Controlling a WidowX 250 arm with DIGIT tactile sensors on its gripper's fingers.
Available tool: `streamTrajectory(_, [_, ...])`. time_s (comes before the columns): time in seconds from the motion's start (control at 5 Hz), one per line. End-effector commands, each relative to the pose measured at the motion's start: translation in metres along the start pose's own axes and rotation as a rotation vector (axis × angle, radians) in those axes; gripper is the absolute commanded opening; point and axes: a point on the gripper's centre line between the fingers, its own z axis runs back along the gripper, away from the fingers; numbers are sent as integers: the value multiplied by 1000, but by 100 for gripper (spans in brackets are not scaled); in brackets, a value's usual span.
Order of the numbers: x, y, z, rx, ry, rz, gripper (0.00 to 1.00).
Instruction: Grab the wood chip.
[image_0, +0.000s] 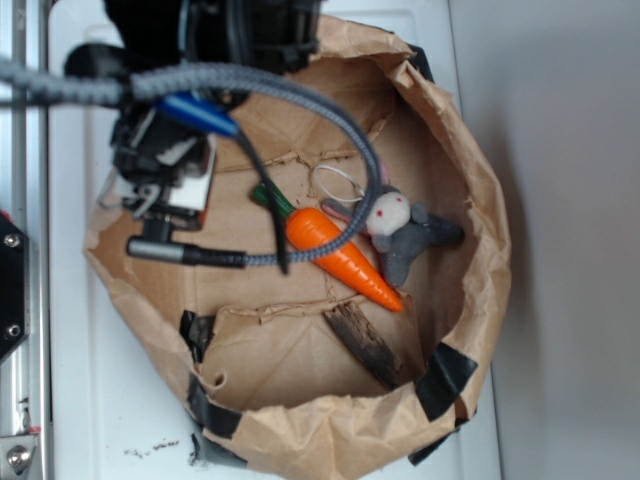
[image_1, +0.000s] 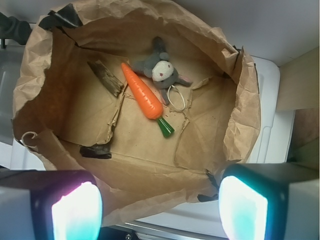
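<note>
Exterior view: the gripper (image_0: 165, 190) is hanging over the rim of the crumpled paper bag (image_0: 480, 200), mostly hidden by its own cabling; the fingers cannot be judged from here. The bag, sitting open on the white tabletop (image_0: 80, 420), is holding three things. The wood chip (image_0: 362, 342) is lying flat on the bag floor, well apart from the fingers, toward the far wall. The orange carrot (image_0: 345, 255) is lying between the fingers and the chip, its tip just beside the chip's end. A small grey plush toy (image_0: 405, 235) is resting against the carrot.

Wrist view: the fingers (image_1: 77, 215) are standing wide apart and holding nothing, framing the bottom of the picture. The wood chip (image_1: 106, 77) is sitting ahead and toward the left finger, near the bag's back fold, with the carrot (image_1: 143, 95) just beside it and the plush (image_1: 161, 71) beyond that.

Risks, as judged: the chip is flat and thin, so the fingers may be skating over it or pinching bag paper instead. A descent slightly off could be closing on the carrot. The raised bag walls and torn floor flaps could be snagging a finger and dragging the whole bag.
</note>
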Motion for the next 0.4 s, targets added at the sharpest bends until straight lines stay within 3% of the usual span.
streamTrajectory(0.0, [28,-14,-80,119,-102,-69,100])
streamTrajectory(0.2, [51,-38,-109,145,-87,-95,100])
